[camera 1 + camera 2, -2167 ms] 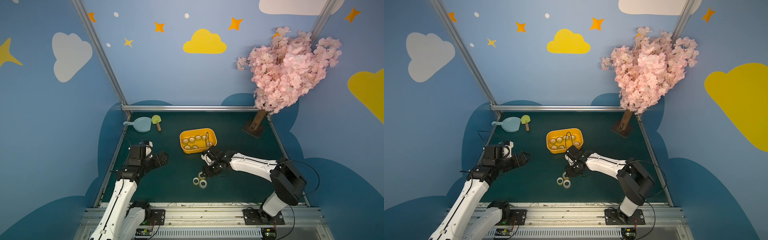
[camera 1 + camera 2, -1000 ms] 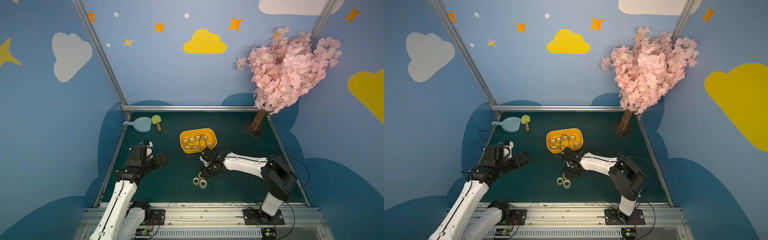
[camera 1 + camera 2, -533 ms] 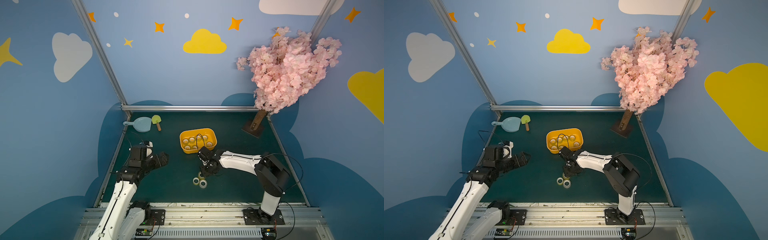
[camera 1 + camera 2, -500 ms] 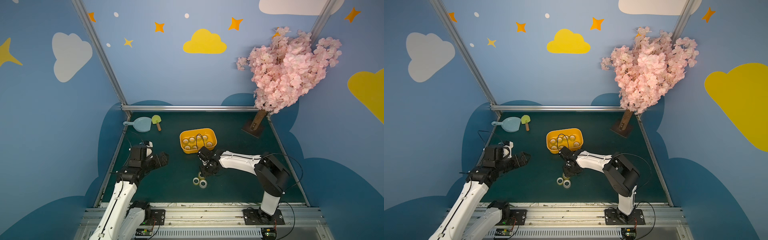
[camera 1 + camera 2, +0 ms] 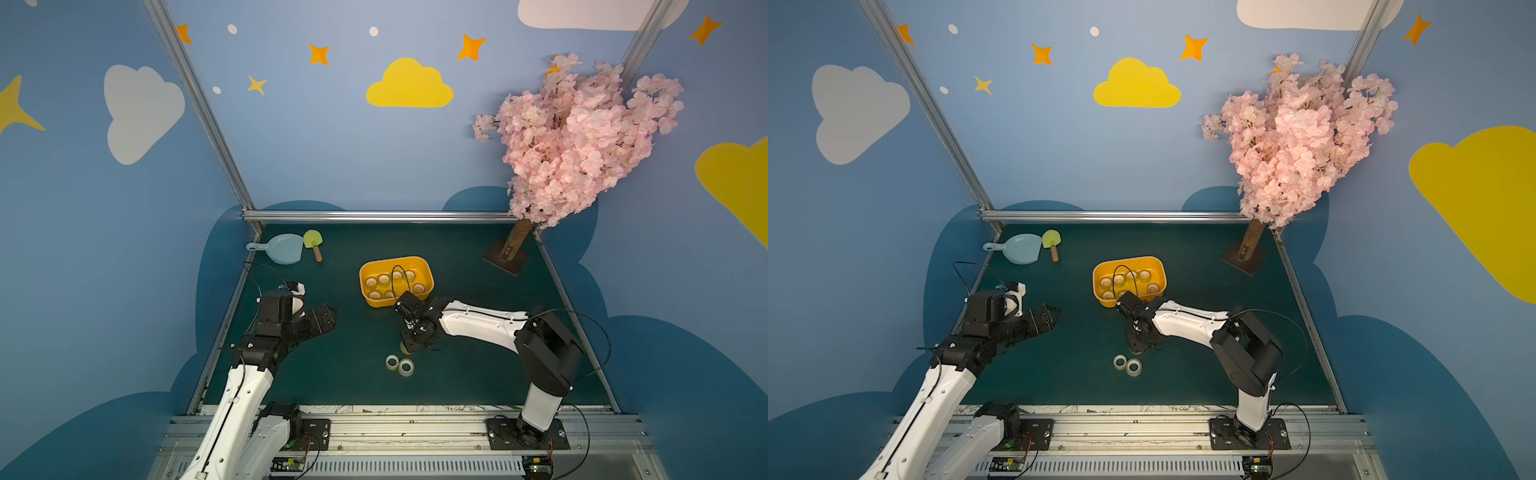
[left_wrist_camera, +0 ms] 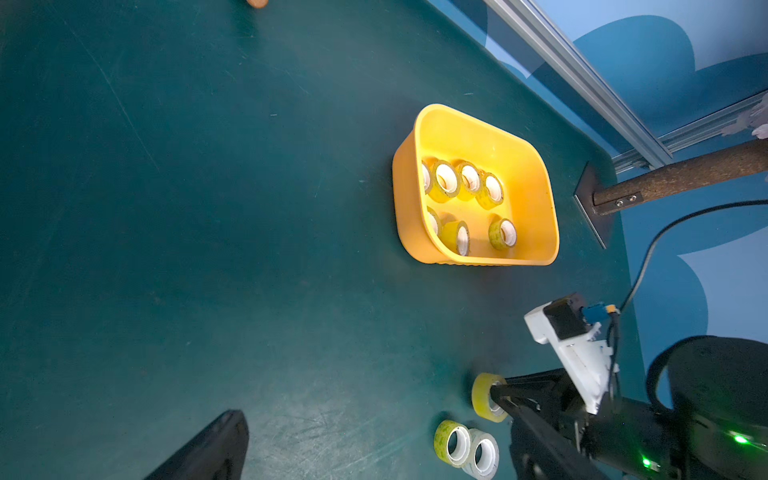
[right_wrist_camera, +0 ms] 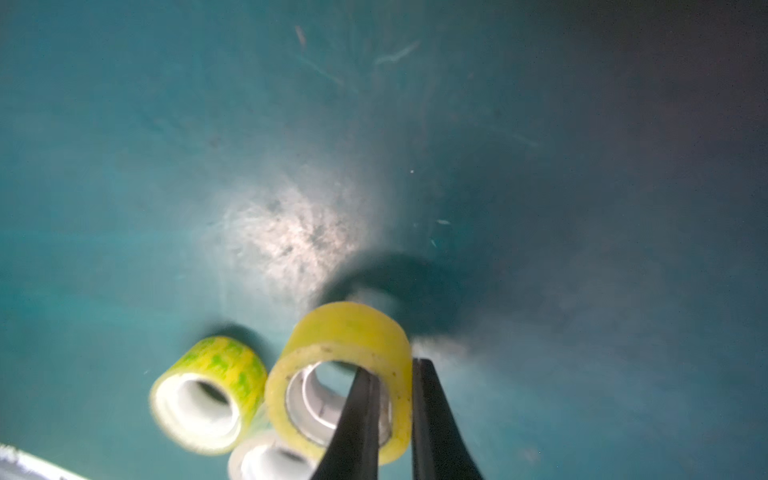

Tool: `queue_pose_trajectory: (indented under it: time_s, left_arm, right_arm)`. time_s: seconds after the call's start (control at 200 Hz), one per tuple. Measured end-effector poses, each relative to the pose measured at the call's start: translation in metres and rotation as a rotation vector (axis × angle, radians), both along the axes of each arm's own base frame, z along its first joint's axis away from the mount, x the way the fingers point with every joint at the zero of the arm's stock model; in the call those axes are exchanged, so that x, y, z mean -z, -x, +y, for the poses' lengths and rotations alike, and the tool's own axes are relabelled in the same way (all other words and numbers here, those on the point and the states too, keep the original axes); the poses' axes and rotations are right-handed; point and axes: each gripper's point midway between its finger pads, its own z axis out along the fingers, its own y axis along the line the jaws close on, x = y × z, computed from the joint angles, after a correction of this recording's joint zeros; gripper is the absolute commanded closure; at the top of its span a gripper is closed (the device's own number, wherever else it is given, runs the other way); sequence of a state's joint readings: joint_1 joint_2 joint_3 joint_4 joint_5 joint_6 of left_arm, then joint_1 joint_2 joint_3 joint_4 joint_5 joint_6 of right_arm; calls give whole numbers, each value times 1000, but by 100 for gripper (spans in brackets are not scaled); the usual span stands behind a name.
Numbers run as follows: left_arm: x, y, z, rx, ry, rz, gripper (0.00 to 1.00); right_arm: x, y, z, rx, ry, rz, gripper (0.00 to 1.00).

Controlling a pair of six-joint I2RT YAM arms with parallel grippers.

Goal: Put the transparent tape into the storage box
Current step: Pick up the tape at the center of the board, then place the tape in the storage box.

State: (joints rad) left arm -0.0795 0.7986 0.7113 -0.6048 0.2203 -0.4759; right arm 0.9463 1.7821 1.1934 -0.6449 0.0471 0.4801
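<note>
- Across the floor of the cell lies the dark green table mat (image 5: 353, 395), walled in blue with painted clouds and stars.
- Back right corner: a pink blossom tree (image 5: 582, 137) on a flat base.
- The right arm (image 5: 478, 324) reaches low over the middle of the mat, wrist pointing down, just in front of the box.
- The left arm (image 5: 249, 386) hangs over the left side, well apart from the tape. There is nothing in the left gripper (image 5: 328, 318), and I can't tell how wide it stands.
- The storage box (image 5: 376, 302), orange-yellow, sits mid-mat with several boxed rolls (image 6: 446, 180) lying inside.
- A pale blue dustpan (image 5: 284, 249) and a small brush (image 5: 313, 243) sit side by side at back left.
- The right gripper (image 7: 395, 374) is pinched almost closed! One finger (image 7: 361, 419) is inside the core, the other outside, with the roll's wall clamped between.
- The transparent tape roll (image 7: 349, 332), yellowish, is caught at that gripper's tip, outside the box and near its front wall.
- Two loose rolls (image 5: 392, 361) lie touching each other on the mat, just beside the gripped one.
</note>
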Motion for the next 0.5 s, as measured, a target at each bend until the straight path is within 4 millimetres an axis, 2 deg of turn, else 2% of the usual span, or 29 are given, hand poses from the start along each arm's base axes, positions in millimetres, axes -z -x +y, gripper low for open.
queue_pose_trajectory:
  time_s: [0.14, 0.235, 0.305, 0.395, 0.501]
  left_arm:
    - [0, 0, -1, 3, 7, 2, 0]
    - [1, 0, 0, 3, 18, 9, 0]
    - [3, -1, -1, 4, 26, 19, 0]
    - [4, -1, -1, 7, 32, 29, 0]
    - [5, -1, -2, 13, 38, 33, 0]
  right_arm:
    - [-55, -18, 7, -6, -85, -82, 98]
    - [-97, -44, 12, 3, -153, -157, 98]
    - [-118, -64, 14, 25, -183, -205, 97]
    - [-134, -88, 15, 39, -193, -245, 97]
    - [-131, -116, 19, 59, -183, -248, 97]
